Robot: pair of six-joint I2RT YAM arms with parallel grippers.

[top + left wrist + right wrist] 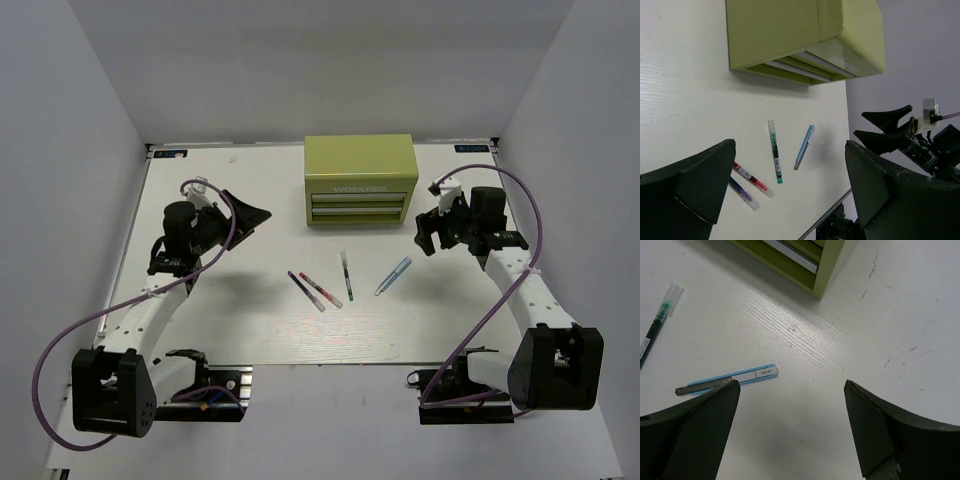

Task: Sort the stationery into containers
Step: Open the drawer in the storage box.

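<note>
The yellow-green metal chest (360, 180) stands at the back middle with both drawers shut; it also shows in the left wrist view (790, 35) and the right wrist view (805, 260). Three pens and a utility knife lie on the table in front of it: purple (306, 291), red-pink (320, 290), green with a white tip (346, 276) and light blue (393, 276). My left gripper (255, 218) is open and empty, left of the chest, above the table (790, 145). My right gripper (427, 240) is open and empty, right of the chest, with the blue utility knife by its left finger.
The white table (220, 320) is walled by white panels at the back and sides. A metal rail runs along the near edge (330, 366) between the two arm bases. Purple cables loop from both arms.
</note>
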